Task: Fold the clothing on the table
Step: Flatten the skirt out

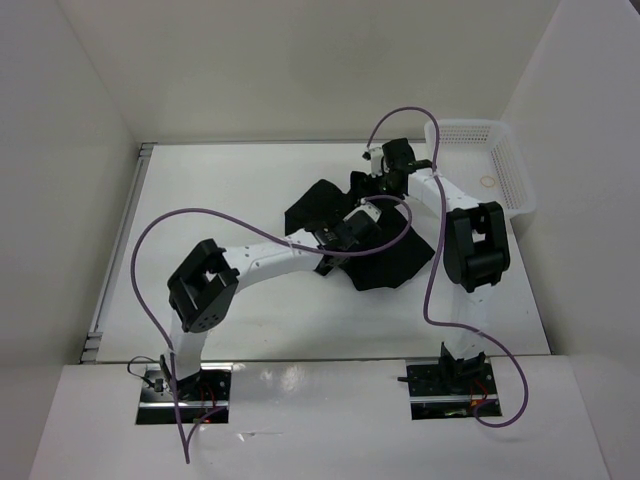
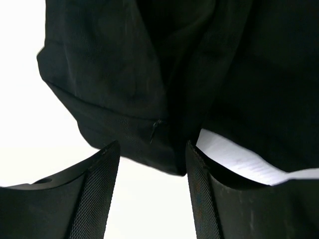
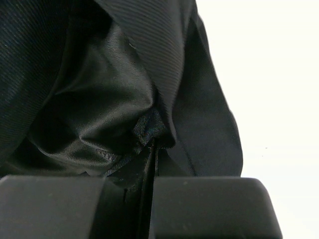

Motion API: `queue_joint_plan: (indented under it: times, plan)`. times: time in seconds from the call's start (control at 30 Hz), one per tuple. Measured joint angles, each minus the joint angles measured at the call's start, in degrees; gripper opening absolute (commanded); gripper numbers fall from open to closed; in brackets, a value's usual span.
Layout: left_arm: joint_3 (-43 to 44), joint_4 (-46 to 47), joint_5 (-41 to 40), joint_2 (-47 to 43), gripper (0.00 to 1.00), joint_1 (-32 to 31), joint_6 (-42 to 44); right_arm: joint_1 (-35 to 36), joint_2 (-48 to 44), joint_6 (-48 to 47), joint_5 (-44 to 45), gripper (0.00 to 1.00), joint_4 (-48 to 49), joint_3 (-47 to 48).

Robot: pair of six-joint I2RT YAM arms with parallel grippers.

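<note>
The clothing (image 1: pixel 400 262), a black skirt, lies crumpled in the middle of the white table (image 1: pixel 250 320). My left gripper (image 1: pixel 355 232) is low over its middle. In the left wrist view this gripper (image 2: pixel 153 145) is open, and a folded edge of the skirt (image 2: pixel 114 84) with a small zip pull reaches down between the tips of its fingers (image 2: pixel 99 189). My right gripper (image 1: pixel 385 182) is at the skirt's far edge. In the right wrist view it (image 3: pixel 152 149) is shut on a bunched bit of the fabric (image 3: pixel 109 99), with shiny lining showing.
A white mesh basket (image 1: pixel 490 165) stands at the table's far right corner, close behind the right arm. A metal rail (image 1: pixel 120 250) runs along the left edge. White walls close in the table on three sides. Purple cables loop over both arms.
</note>
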Motion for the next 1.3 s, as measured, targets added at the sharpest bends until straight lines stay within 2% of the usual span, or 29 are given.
queue_joint_plan:
  times: [0.43,0.6,0.77,1.3]
  plan:
    - [2.21,2.19,-5.03,2.93,0.58,-1.53,0.00,0.00,-1.42,0.00,0.48,0.00,0.28,-2.10]
    - [2.21,2.91,-6.32,3.04,0.50,-1.49,0.22,0.00,-1.92,0.00,0.48,0.00,0.33,-2.23]
    - [2.21,3.80,-7.26,3.50,0.37,-1.49,0.37,0.00,-2.10,0.00,0.48,0.00,0.42,-2.71]
    - [2.21,4.37,-8.24,6.67,0.40,-1.49,0.59,0.00,-2.89,0.00,0.48,0.00,0.42,-3.26]
